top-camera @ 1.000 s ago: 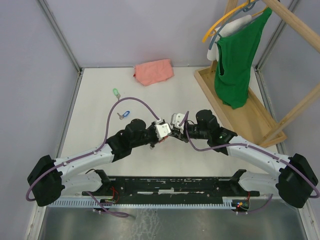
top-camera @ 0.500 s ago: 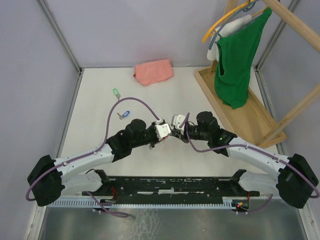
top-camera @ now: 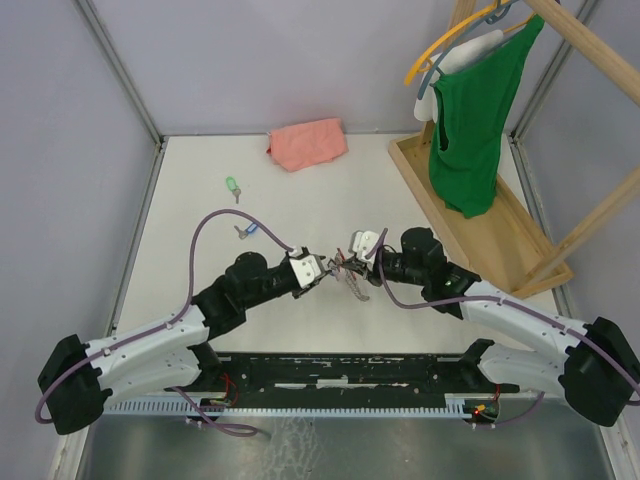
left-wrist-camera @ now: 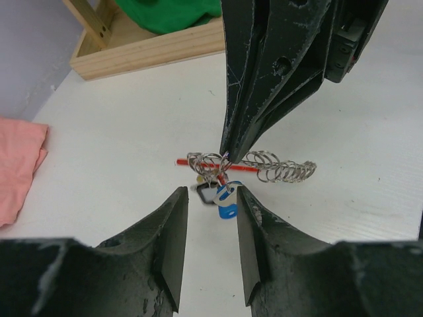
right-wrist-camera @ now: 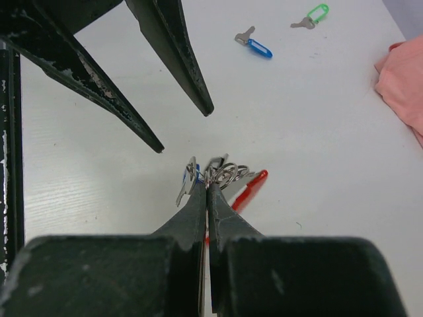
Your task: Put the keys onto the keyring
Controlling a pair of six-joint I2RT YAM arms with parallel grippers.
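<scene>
**Top external view.** The left claw [top-camera: 322, 270] and the right claw [top-camera: 347, 266] meet tip to tip over the near half of the surface [top-camera: 330, 200]. The keyring [top-camera: 352, 280] sits at the point where they meet. This view does not show whether either claw is spread or pressed together. 2 loose keys lie on the surface to the left, well apart from the keyring. The blue key [top-camera: 248, 229] is nearer the arms and the green key [top-camera: 232, 186] is farther back. A pink cloth [top-camera: 307, 142] lies at the far edge. A wooden tray [top-camera: 500, 240] stands at the right, with a green shirt [top-camera: 470, 120] hanging above it.

**Left wrist view.** The 2 fingers of the left claw are spread and hold nothing. The keyring shows beyond the gap as a bunch of wire coils. The right claw reaches in from above, its tips pressed together on the coils. A hanging key [left-wrist-camera: 227, 206] with a blue head dangles below the coils. A red piece [left-wrist-camera: 232, 169] runs across at the coils.

**Right wrist view.** The right claw is pressed together and pinches the keyring at its tips. The hanging key is just left of the tips and the red piece is just right of them. The left claw is spread ahead of the keyring and apart from it. The blue key and green key lie flat beyond, near each other, and neither claw touches them.
</scene>
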